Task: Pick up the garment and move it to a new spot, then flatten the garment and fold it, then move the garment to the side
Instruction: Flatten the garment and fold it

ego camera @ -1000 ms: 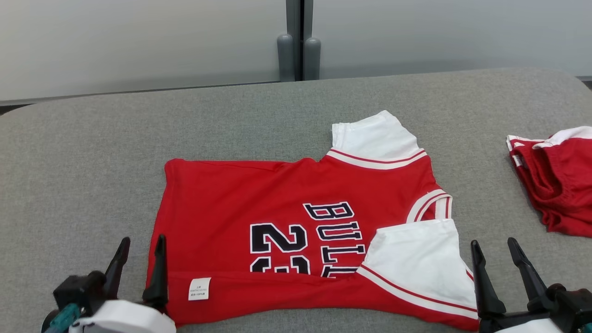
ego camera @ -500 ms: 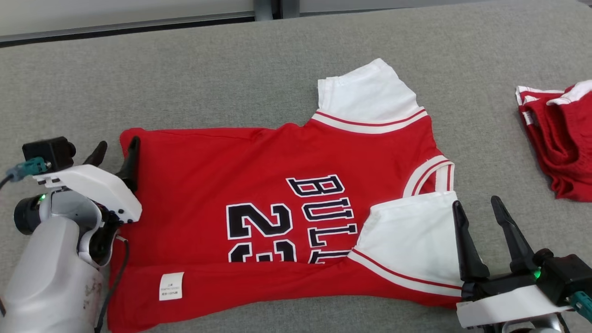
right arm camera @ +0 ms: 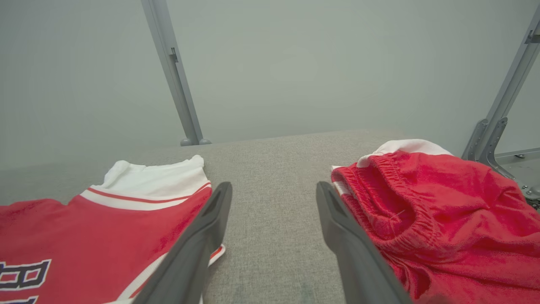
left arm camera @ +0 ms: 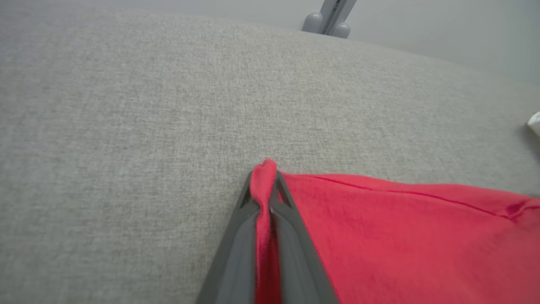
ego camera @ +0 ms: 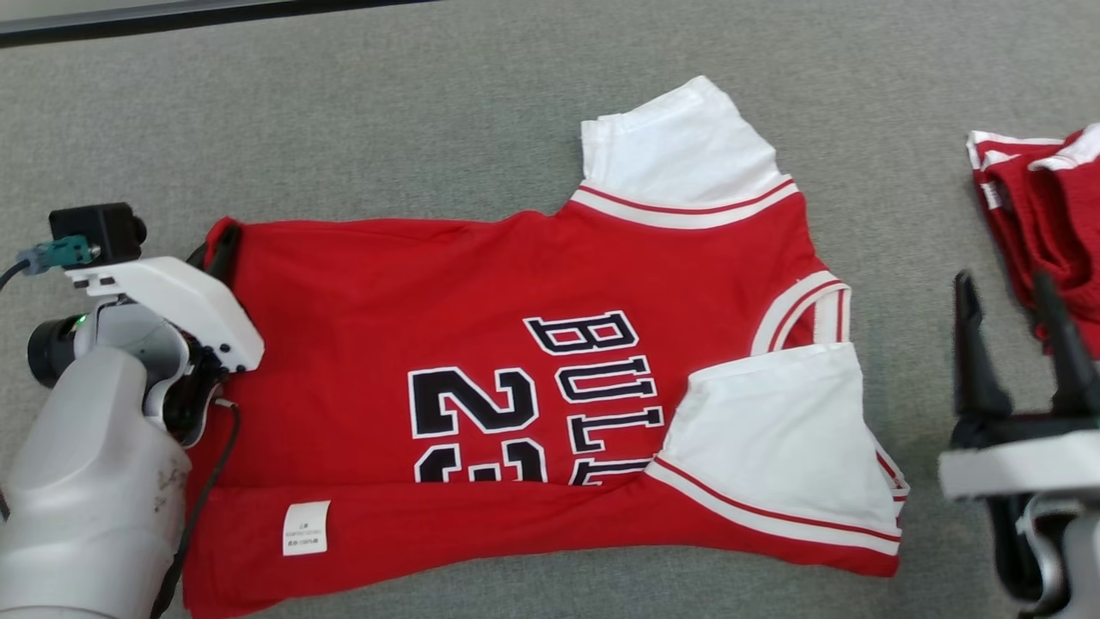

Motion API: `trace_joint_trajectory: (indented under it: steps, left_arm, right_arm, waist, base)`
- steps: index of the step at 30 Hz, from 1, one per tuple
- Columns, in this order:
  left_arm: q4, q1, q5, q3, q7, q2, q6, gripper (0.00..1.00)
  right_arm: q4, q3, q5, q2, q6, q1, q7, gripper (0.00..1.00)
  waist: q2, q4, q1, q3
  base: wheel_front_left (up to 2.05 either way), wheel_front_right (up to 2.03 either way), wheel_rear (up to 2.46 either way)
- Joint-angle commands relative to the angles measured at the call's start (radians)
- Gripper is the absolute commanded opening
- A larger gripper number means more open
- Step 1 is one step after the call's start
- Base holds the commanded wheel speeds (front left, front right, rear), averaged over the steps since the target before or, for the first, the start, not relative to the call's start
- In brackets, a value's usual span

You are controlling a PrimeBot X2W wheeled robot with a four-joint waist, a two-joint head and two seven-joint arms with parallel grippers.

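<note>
Left gripper [left arm camera: 263, 179] pinched on the far-left corner of the red garment [ego camera: 481, 292], which lies on the grey fabric worktop [ego camera: 387, 112]; right gripper [right arm camera: 274, 192] spread wide, empty, between garment and red shorts [right arm camera: 443, 202]; pale wall [right arm camera: 295, 63] behind.

garment [ego camera: 481, 284] label [ego camera: 306, 527] print too small to read; red shorts [ego camera: 1048, 206] cut off at right edge

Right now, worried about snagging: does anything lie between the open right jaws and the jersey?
Nothing visible: only bare table separates the right jaws from the jersey; the shorts lie on their other side.
</note>
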Motion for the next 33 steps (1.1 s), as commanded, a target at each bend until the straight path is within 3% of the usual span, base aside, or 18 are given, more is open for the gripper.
trace_joint_trajectory:
  steps: [1,9,18,25,26,27,28,29,32,33]
  left_arm:
    - [0.002,-0.026,0.001,-0.017,-0.017,-0.01,0.0,0.0]
    - [-0.039,-0.103,-0.029,-0.11,-0.051,-0.052,-0.001,0.0]
    - [-0.073,-0.193,-0.083,-0.235,-0.115,-0.12,-0.001,0.0]
    - [-0.06,-0.223,-0.14,-0.312,-0.155,-0.134,-0.001,0.0]
    - [-0.057,-0.223,-0.148,-0.319,-0.159,-0.132,-0.001,0.0]
    - [-0.054,-0.225,-0.156,-0.328,-0.165,-0.13,-0.001,0.0]
    - [-0.051,-0.226,-0.164,-0.335,-0.169,-0.127,-0.001,0.0]
    - [-0.05,-0.229,-0.173,-0.341,-0.175,-0.124,-0.001,0.0]
    - [-0.047,-0.231,-0.196,-0.352,-0.197,-0.113,-0.001,0.0]
    - [-0.046,-0.229,-0.209,-0.358,-0.214,-0.1,-0.001,0.0]
  right_arm:
    - [0.016,-0.022,0.017,-0.026,0.0,-0.059,0.012,1.0]
    - [0.131,0.013,0.075,-0.139,0.0,-0.349,0.085,1.0]
    - [0.419,0.274,0.179,-0.285,-0.001,-0.688,0.287,1.0]
    - [0.581,0.428,0.289,-0.352,0.0,-0.809,0.499,1.0]
    - [0.593,0.448,0.295,-0.356,0.0,-0.817,0.531,0.94]
    - [0.605,0.464,0.301,-0.365,0.0,-0.827,0.559,0.5]
    - [0.613,0.477,0.319,-0.37,0.0,-0.835,0.587,0.32]
    - [0.619,0.48,0.343,-0.371,0.0,-0.844,0.607,0.0]
    - [0.586,0.504,0.365,-0.391,-0.001,-0.873,0.591,0.0]
    - [0.545,0.511,0.371,-0.402,-0.001,-0.882,0.535,0.0]
  waist:
    - [0.0,0.023,0.0,0.015]
    - [0.0,0.123,0.0,0.095]
    - [0.0,0.259,0.0,0.172]
    - [0.0,0.292,0.0,0.18]
    - [0.0,0.293,0.0,0.18]
    - [0.0,0.293,0.0,0.18]
    - [0.0,0.292,0.0,0.178]
    - [0.0,0.291,0.0,0.177]
    - [0.0,0.287,0.0,0.169]
    - [0.0,0.28,0.0,0.159]
  base:
    - [0.0,0.0,0.0]
    - [0.0,0.0,0.0]
    - [0.0,0.0,0.0]
    - [0.0,0.0,0.0]
    - [0.0,0.0,0.0]
    - [0.0,0.0,0.0]
    - [0.0,0.0,0.0]
    - [0.0,0.0,0.0]
    - [0.0,0.0,0.0]
    - [0.0,0.0,0.0]
